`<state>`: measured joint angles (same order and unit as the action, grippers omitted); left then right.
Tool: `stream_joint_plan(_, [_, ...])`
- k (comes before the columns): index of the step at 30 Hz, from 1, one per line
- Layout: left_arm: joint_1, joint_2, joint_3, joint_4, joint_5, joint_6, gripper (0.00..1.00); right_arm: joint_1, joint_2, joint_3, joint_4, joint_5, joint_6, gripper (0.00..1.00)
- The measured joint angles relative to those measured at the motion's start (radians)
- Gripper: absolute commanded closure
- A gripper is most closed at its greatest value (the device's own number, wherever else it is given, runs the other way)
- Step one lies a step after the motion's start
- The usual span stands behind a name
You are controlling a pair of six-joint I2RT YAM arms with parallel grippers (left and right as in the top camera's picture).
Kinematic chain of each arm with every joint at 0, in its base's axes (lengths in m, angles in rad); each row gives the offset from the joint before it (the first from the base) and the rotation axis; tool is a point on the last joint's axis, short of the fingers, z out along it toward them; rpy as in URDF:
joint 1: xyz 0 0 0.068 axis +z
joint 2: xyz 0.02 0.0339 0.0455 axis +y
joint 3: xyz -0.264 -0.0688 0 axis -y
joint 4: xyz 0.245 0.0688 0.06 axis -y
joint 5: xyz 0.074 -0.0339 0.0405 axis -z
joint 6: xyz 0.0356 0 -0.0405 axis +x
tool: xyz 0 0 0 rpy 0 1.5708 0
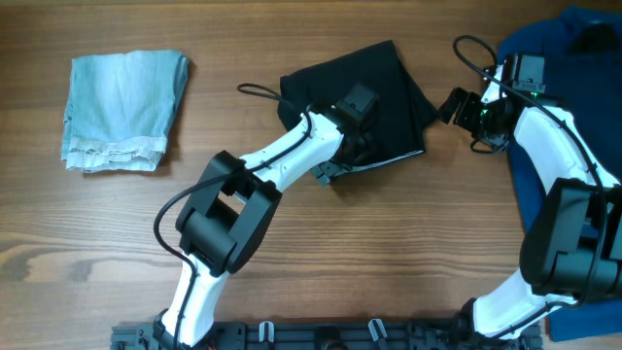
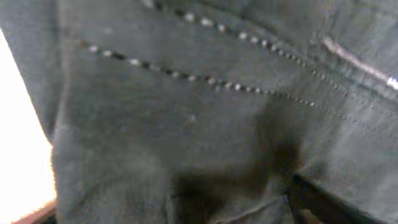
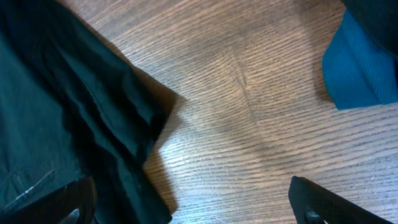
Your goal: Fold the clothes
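Observation:
The black shorts (image 1: pixel 384 87) lie folded at the table's middle, slightly back. My left gripper (image 1: pixel 352 146) is pressed low onto their front edge. In the left wrist view black fabric (image 2: pixel 186 112) with stitched seams fills the picture, and only one dark finger (image 2: pixel 329 202) shows at the lower right. My right gripper (image 1: pixel 455 105) hovers at the shorts' right edge, open. Its fingers (image 3: pixel 68 208) stand wide apart over bare wood, and the black shorts (image 3: pixel 62 112) edge lies by the left one. A folded pale-blue denim piece (image 1: pixel 121 107) lies at the far left.
A dark blue garment (image 1: pixel 583 44) is heaped at the right rear under my right arm, and its corner (image 3: pixel 360 68) shows in the right wrist view. A black cable (image 1: pixel 258 90) loops beside the shorts' left edge. The wooden table (image 1: pixel 408 253) is bare in front.

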<state>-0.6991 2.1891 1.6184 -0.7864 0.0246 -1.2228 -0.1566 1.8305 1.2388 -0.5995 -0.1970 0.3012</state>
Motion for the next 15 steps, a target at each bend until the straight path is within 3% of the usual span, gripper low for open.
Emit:
stream_joint_plan(6, [-0.005, -0.005, -0.017, 0.015, -0.045, -0.033, 0.96, 0.000, 0.000, 0.000, -0.018, 0.000, 0.000, 0.00])
stream_joint_plan(10, [-0.007, -0.011, -0.017, -0.010, -0.100, 0.031, 0.96, 0.000, 0.000, 0.000, -0.018, 0.000, 0.000, 0.01])
stream_joint_plan(13, [-0.002, -0.013, -0.017, -0.024, -0.155, 0.143, 0.96, 0.000, 0.000, 0.000, -0.017, 0.000, 0.000, 0.01])
stream_joint_plan(15, [0.027, -0.017, -0.021, -0.044, -0.223, 0.283, 0.96, 0.000, 0.000, 0.000, -0.017, 0.000, 0.000, 0.01])
